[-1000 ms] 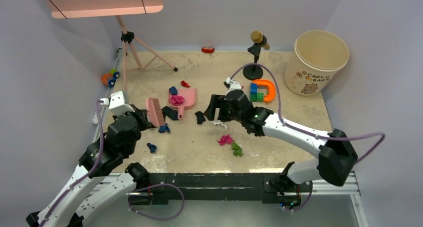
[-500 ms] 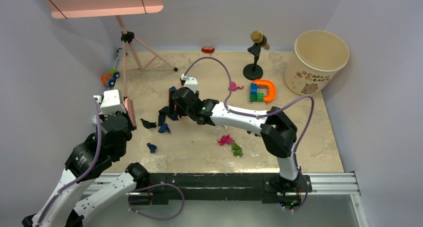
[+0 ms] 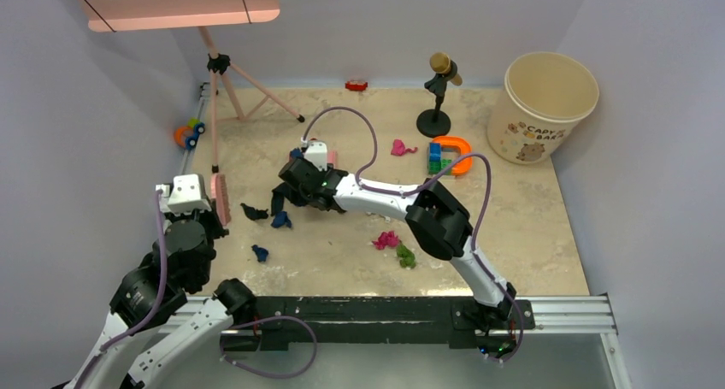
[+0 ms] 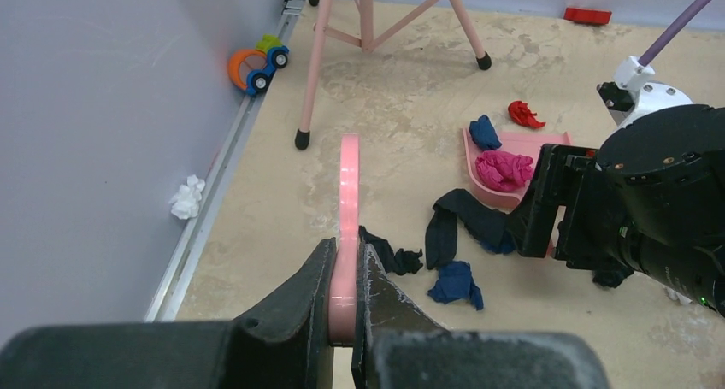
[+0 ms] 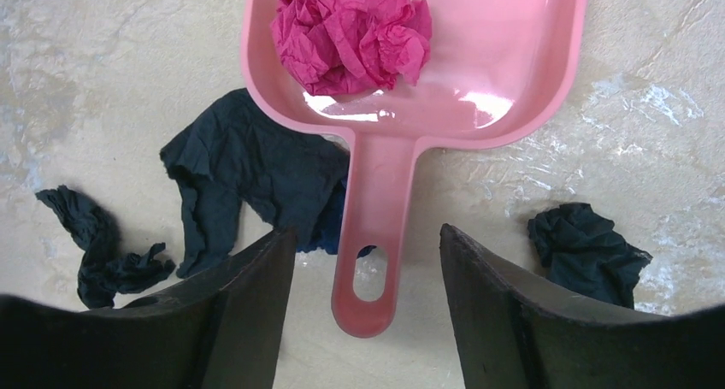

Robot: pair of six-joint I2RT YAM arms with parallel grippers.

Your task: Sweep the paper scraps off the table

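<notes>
Paper scraps lie scattered over the beige table (image 3: 513, 192): a navy-black one (image 3: 254, 211), blue ones (image 3: 280, 221) (image 3: 259, 253), magenta (image 3: 386, 239), green (image 3: 405, 256) and pink (image 3: 399, 148). A magenta wad (image 5: 350, 34) sits in the pink dustpan (image 5: 479, 55). My right gripper (image 5: 366, 233) is open, a finger on each side of the dustpan handle (image 5: 376, 192) without touching it. At the left, my left gripper (image 4: 346, 250) is shut on the pink brush (image 4: 349, 184), held on edge above the table. A white wad (image 4: 186, 197) rests by the left rail.
A cream bucket (image 3: 547, 103) stands at the back right. Near it are a microphone stand (image 3: 438, 94), a blue-green block stack (image 3: 440, 158) and an orange U-shape (image 3: 460, 150). A red toy car (image 3: 356, 85), a pink tripod stand (image 3: 231, 81) and a wheeled toy (image 3: 188, 134) are at the back.
My right arm swung left from the table's middle to the dustpan, and its jaws narrowed around the handle. My left arm drew the brush back left, away from the scraps.
</notes>
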